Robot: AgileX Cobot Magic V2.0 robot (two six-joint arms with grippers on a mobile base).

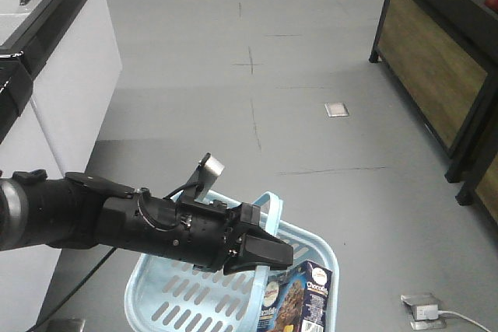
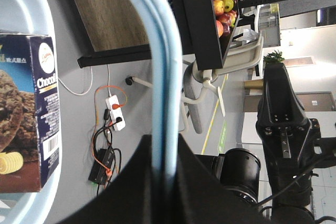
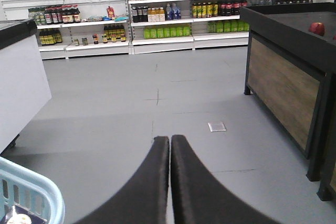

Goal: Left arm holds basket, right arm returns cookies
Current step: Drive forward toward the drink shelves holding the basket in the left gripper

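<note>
1. Front view: the left arm (image 1: 117, 219) reached in from the left edge, low in the frame. The left gripper (image 1: 261, 258) was clamped tight on the pale handle (image 1: 268, 201) of the blue basket (image 1: 159, 289). The basket sat at the bottom edge and was partly cut off. The cookie box (image 1: 299, 301) stood upright inside it, by the right wall. The box was dark navy with a chocolate cookie picture, white lettering and an oval logo. Wide grey floor (image 1: 249, 75) lay open ahead. A white cabinet (image 1: 70, 75) bordered the floor on the left, and a black and wood stand (image 1: 436, 75) bordered it on the right. A power strip (image 1: 424, 310) lay on the floor to the right of the basket.

2. Left wrist view, turned sideways: the handle ran as a blue bar down the middle. It passed between the gripper's black fingers (image 2: 199, 192), which were closed around it. The cookie box filled the left edge inside the basket rim, showing "Choco" lettering and a barcode. Beyond them, apples (image 2: 223, 3) lay on the stand.

3. Right wrist view: the right gripper (image 3: 170, 140) had its two black fingers pressed together with nothing between them. It pointed over open floor. It was clear of the basket, of which one corner showed at lower left. Shelves of bottles (image 3: 157, 14) lined the far wall. The stand edged the right side and the cabinet edged the left.
</note>
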